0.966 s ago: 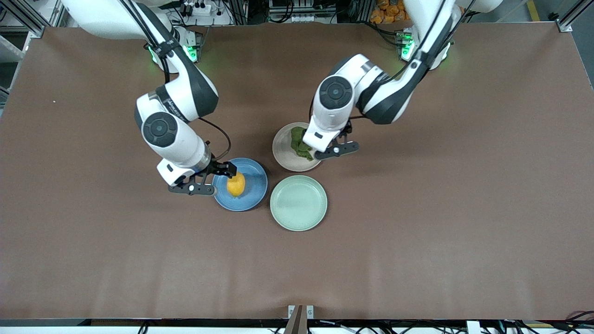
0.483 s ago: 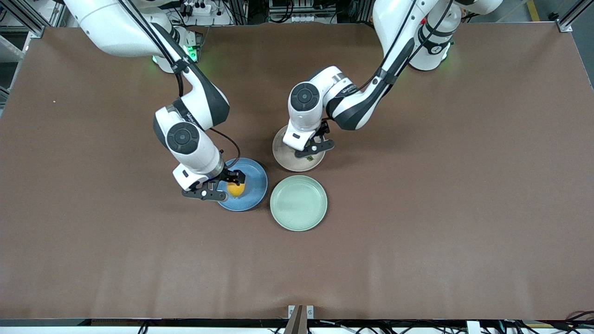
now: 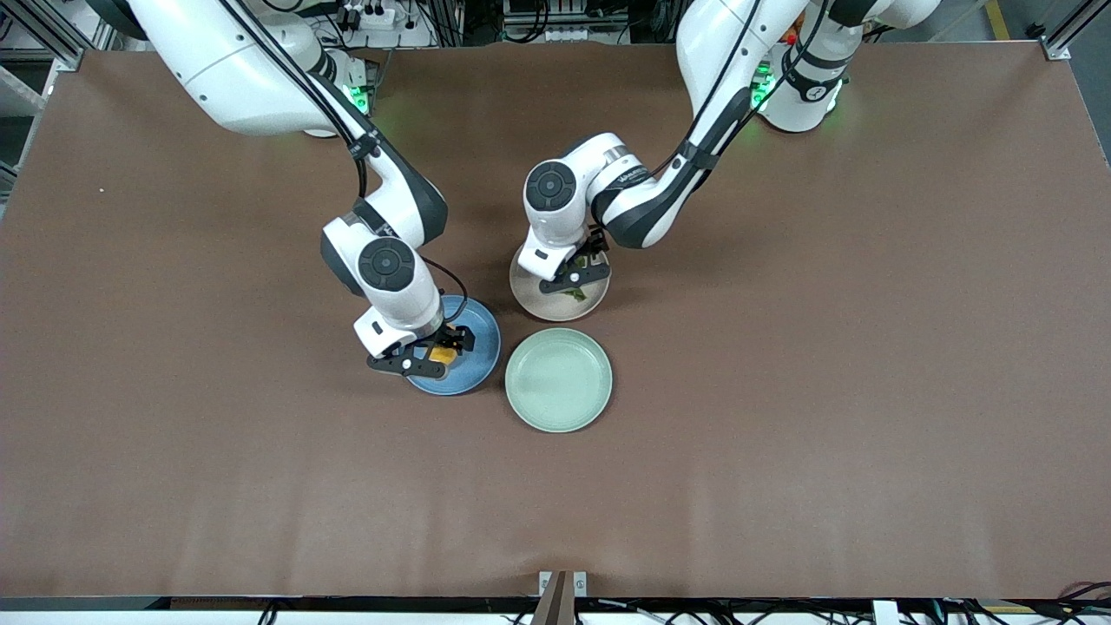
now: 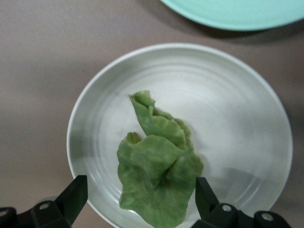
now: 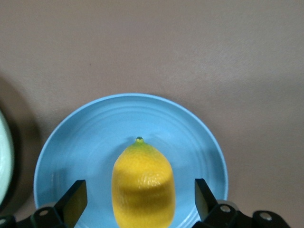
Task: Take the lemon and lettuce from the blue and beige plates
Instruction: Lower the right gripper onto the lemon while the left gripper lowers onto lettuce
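A yellow lemon (image 5: 142, 183) lies on the blue plate (image 5: 71, 147); in the front view only a sliver of the lemon (image 3: 443, 355) shows under the hand on the blue plate (image 3: 480, 334). My right gripper (image 5: 140, 204) is open, its fingers on either side of the lemon with gaps. A green lettuce leaf (image 4: 159, 166) lies on the beige plate (image 4: 228, 109), which in the front view (image 3: 528, 299) is farther from the camera. My left gripper (image 4: 140, 202) is open, its fingers astride the leaf's lower end; in the front view it (image 3: 575, 276) hides most of the leaf.
An empty pale green plate (image 3: 558, 379) sits nearer the camera, between and touching close to the other two plates; its rim shows in the left wrist view (image 4: 237, 12). The brown table (image 3: 825, 347) spreads wide around.
Both arms have swung in and come down: my right gripper now sits over the lemon on the blue plate, and my left gripper over the lettuce on the beige plate, covering both.
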Robot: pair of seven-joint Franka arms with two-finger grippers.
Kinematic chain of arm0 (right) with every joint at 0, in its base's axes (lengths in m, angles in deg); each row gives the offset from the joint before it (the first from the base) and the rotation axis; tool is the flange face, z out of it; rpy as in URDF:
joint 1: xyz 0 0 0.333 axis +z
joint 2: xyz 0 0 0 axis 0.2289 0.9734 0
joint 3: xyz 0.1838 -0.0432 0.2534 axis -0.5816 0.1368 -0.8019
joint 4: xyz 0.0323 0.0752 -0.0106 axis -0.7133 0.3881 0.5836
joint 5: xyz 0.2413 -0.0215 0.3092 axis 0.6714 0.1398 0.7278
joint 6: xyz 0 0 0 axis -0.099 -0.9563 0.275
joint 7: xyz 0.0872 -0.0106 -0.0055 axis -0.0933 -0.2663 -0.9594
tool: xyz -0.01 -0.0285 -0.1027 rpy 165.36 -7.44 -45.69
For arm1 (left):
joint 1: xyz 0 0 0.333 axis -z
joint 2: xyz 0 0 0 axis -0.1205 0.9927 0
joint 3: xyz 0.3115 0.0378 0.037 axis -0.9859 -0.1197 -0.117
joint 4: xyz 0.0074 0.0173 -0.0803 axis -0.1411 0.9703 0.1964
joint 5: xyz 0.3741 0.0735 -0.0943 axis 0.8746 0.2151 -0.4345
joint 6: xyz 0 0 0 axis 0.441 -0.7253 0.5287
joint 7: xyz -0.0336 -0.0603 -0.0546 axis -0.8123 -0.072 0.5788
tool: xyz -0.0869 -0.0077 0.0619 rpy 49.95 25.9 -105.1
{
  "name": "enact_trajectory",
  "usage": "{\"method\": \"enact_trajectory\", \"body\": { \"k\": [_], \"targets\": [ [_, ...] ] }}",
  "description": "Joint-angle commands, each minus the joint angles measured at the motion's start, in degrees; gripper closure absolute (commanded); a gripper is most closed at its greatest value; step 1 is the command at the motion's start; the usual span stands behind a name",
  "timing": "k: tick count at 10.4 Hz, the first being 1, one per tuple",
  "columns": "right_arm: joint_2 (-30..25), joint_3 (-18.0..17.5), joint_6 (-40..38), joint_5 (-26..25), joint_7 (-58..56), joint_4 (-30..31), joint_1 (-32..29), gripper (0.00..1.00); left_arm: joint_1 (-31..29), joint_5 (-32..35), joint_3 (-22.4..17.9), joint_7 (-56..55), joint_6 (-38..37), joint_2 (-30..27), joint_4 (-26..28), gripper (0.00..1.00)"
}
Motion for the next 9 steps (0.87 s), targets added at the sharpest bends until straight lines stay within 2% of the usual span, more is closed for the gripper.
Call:
{"method": "enact_trajectory", "body": {
  "k": [1,4,6,9],
  "targets": [
    [1.6,-0.8,0.8,-3.8,3.8,-0.4,0.0,0.0,1.5,1.6,-0.5,-1.4,1.9,1.8,-1.3,0.0],
    [2.8,-0.9,2.4,-6.6,6.4,0.6,0.5,0.0,1.4,1.6,-0.6,-1.3,3.5,2.6,-1.4,0.0],
    [3.0,-0.9,7.7,-10.5,10.3,3.6,0.3,0.0,1.4,1.6,-0.6,-1.1,4.4,3.1,-1.4,0.0],
    [3.6,-0.9,7.9,-13.0,11.6,3.9,0.2,0.0,1.5,3.4,-0.6,-1.4,4.7,4.0,-1.4,0.0]
  ]
}}
